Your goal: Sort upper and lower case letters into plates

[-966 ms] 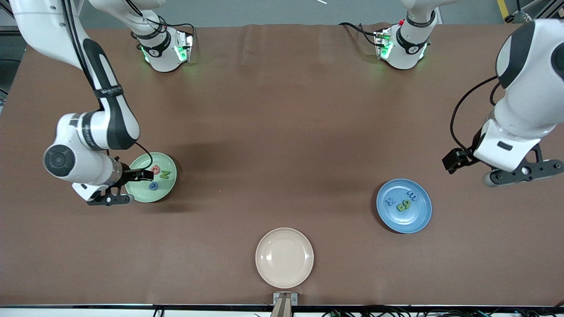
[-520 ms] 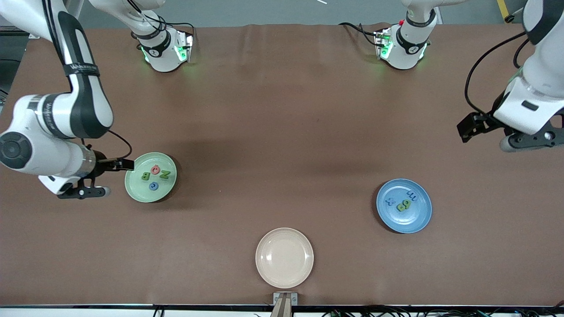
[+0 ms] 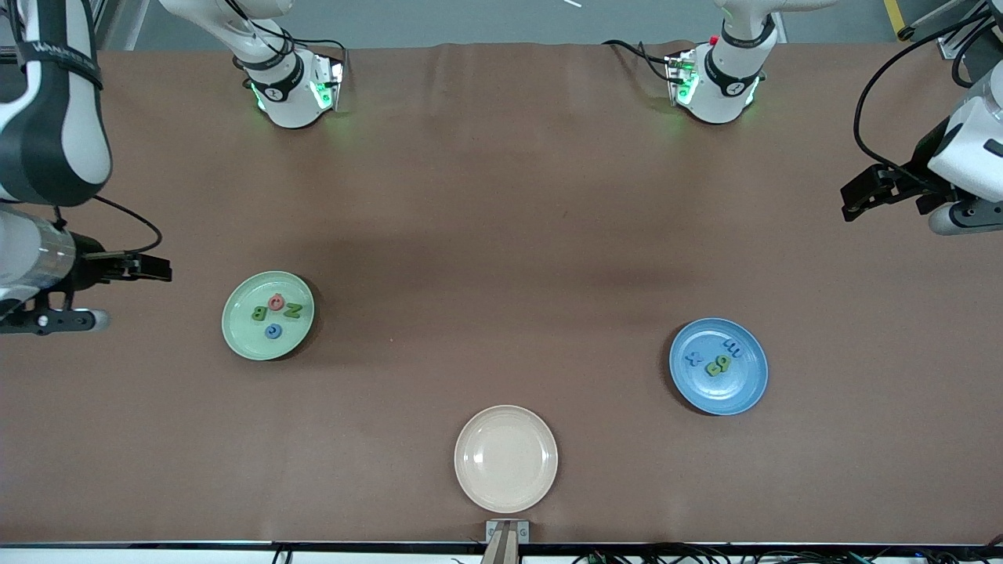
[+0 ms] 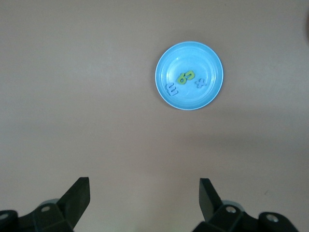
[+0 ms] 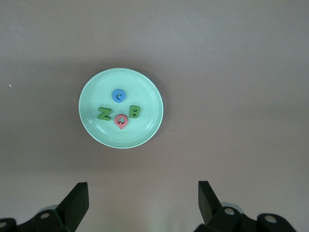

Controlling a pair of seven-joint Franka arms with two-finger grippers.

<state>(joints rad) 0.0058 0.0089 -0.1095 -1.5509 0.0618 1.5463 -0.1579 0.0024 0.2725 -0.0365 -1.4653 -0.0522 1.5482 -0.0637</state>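
The pale green plate [image 3: 239, 333] [image 5: 91, 96] holds a red ring [image 3: 276, 301] [image 5: 120, 120], a green Z [image 3: 292, 310] [image 5: 104, 114], a green B [image 3: 259, 314] [image 5: 134, 112] and a blue ring [image 3: 273, 331] [image 5: 118, 95]. In the blue plate [image 3: 733, 395] [image 4: 193, 99] lie a blue m [image 3: 733, 345] [image 4: 171, 89], a blue x [image 3: 693, 359] [image 4: 200, 83] and green letters [image 3: 717, 365] [image 4: 186, 76]. My right gripper [image 3: 47, 321] [image 5: 142, 193] hangs open and empty over bare table at the right arm's end. My left gripper [image 3: 964, 219] [image 4: 144, 188] hangs open and empty over the left arm's end.
A cream-beige plate [image 3: 506, 458] with nothing in it sits near the table edge closest to the front camera, midway between the two other plates. Brown cloth covers the table. Both arm bases stand along the edge farthest from the front camera.
The right gripper has pulled away from the green plate toward its end of the table. The left gripper has risen and drawn away from the blue plate. The letters have not moved.
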